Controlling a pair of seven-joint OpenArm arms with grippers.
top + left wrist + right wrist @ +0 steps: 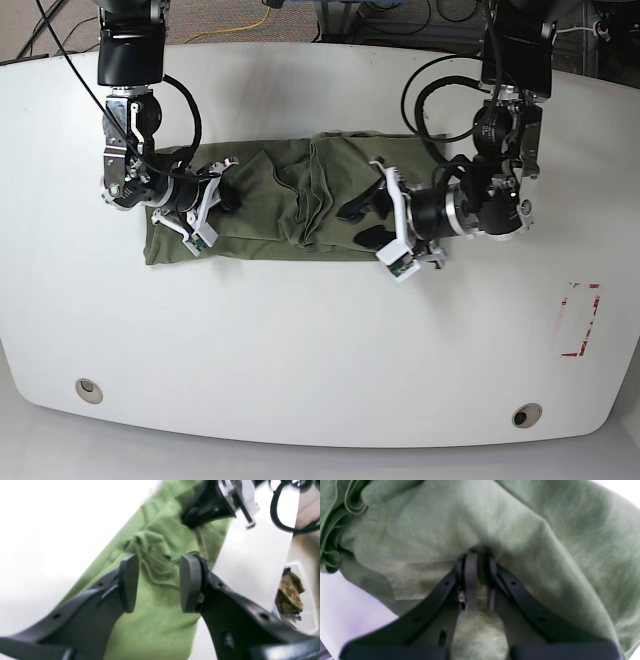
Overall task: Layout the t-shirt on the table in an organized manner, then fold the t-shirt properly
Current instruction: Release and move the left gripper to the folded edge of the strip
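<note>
The olive-green t-shirt (pixel 270 205) lies as a long rumpled band across the middle of the white table (pixel 300 350), with bunched folds near its centre. My right gripper (pixel 228 190) is at the shirt's left part. In the right wrist view it (pixel 481 557) is shut on a pinch of the t-shirt (pixel 425 537). My left gripper (pixel 358 225) is over the shirt's right part. In the left wrist view it (pixel 159 565) is open, its fingers either side of a wrinkled bunch of the t-shirt (pixel 160 620). The right gripper also shows there (pixel 207 505).
A red tape rectangle (pixel 580 320) is at the table's right. Two grommet holes (pixel 88 389) (pixel 527 414) sit near the front edge. A clear bin with a camouflage-patterned item (pixel 290 597) shows beyond the table edge. Cables hang behind both arms.
</note>
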